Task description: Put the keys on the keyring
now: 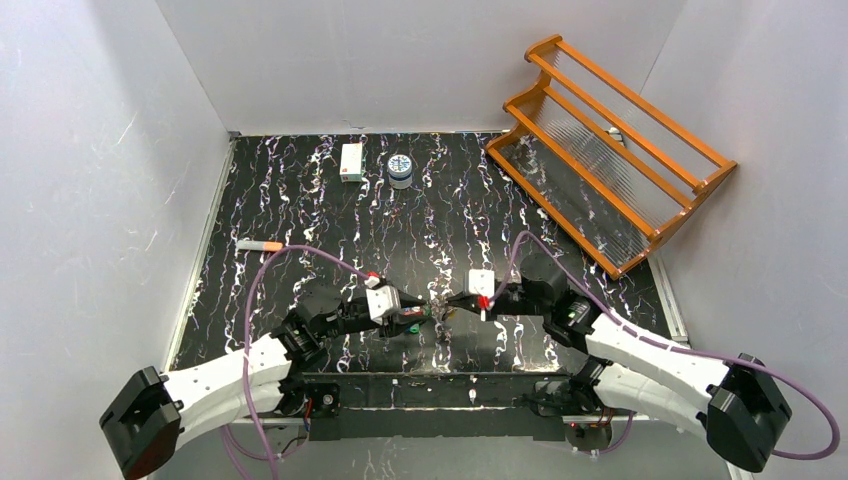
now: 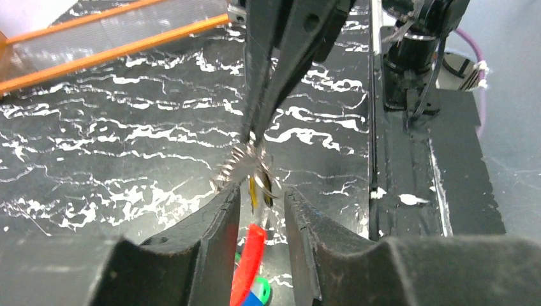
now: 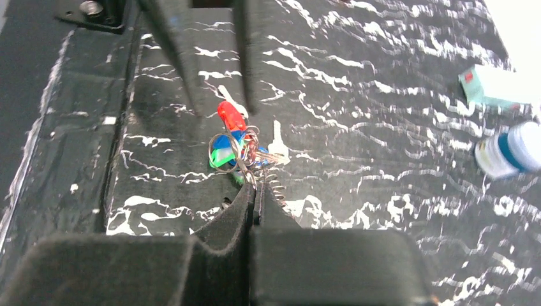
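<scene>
Both arms meet low over the black white-veined worktop (image 1: pixel 300 200), near its front edge. The right claw (image 3: pixel 256 191) is clenched tight, with its tips pinching the wire of the thin silver metal keyring (image 3: pixel 245 150). Bunched on that ring are the small keys with coloured plastic caps (image 3: pixel 223 153). I can make out a red one, a blue one and a green one, fanned out toward the left arm. I can't tell whether the bunch touches the surface or hangs clear of it.

The left claw (image 2: pixel 261 194) comes in from the opposite side with its jaws apart. They straddle the red-capped key (image 2: pixel 254 252) with a bit of daylight on either side, so it's released and not gripping anything as far as I can see. A bare silver key (image 3: pixel 275 137) lies just beside the bunch, and I honestly can't say if it's threaded on.

Further back, a small white box (image 1: pixel 351 162) and a little round jar with a blue lid (image 1: pixel 401 170) sit close together near the back wall. An orange wooden rack (image 1: pixel 610 150) leans in the far right corner. An orange-and-grey pen-like stick (image 1: pixel 260 244) lies near the left edge.
</scene>
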`<state>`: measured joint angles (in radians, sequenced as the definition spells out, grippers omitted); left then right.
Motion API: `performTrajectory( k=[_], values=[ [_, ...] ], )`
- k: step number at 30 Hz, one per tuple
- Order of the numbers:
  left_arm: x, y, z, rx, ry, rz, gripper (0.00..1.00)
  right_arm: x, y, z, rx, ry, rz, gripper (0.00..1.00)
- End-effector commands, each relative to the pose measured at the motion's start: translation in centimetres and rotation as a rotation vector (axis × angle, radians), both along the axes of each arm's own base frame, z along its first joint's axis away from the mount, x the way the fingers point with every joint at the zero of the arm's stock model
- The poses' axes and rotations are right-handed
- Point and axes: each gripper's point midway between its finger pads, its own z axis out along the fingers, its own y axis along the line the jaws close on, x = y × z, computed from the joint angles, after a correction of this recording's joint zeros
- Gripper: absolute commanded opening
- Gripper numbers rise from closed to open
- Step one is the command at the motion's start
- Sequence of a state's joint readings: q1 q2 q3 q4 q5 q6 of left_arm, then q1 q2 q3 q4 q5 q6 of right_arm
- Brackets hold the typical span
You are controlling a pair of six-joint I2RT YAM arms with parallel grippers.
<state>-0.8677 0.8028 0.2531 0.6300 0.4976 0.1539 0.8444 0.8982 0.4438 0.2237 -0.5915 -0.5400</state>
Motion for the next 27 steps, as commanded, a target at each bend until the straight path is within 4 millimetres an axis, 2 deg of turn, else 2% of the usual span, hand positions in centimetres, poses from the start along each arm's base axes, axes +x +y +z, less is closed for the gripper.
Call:
performTrajectory(
  k=[1,4,7,9,11,13,17,21,27],
  values=[
    [0.8,0.0,-0.1,-0.028,0.01,0.057,0.29,3.2,0.4,2.5,0.121,0.139,-0.235,0.01],
    [2.0,0.5,-0.1,-0.037,0.033,0.14,0.3,5.5,-0.2,2.2,0.126,0.253,-0.42,0.01],
    [3.3,1.3,0.2,-0.048,0.056,0.234,0.32,9.4,-1.9,2.1,0.14,0.362,-0.717,0.01],
    [4.1,1.9,0.5,-0.053,0.067,0.294,0.32,11.7,-3.5,1.2,0.109,0.44,-0.945,0.01],
    [4.1,2.2,1.0,-0.06,0.07,0.309,0.33,13.1,-4.5,0.2,0.039,0.496,-1.096,0.01],
    [4.0,2.4,1.5,-0.076,0.067,0.314,0.34,13.5,-4.2,-0.6,-0.052,0.531,-1.126,0.01],
    [3.9,2.7,1.6,-0.084,0.072,0.323,0.34,13.3,-2.4,-1.5,-0.144,0.584,-1.058,0.01],
    [4.0,3.1,1.5,-0.075,0.087,0.347,0.34,13.1,-1.5,-0.9,-0.11,0.595,-1.007,0.01],
    [4.2,3.4,1.2,-0.061,0.092,0.367,0.34,12.6,-1.5,0.2,-0.064,0.56,-0.949,0.01]
  ],
)
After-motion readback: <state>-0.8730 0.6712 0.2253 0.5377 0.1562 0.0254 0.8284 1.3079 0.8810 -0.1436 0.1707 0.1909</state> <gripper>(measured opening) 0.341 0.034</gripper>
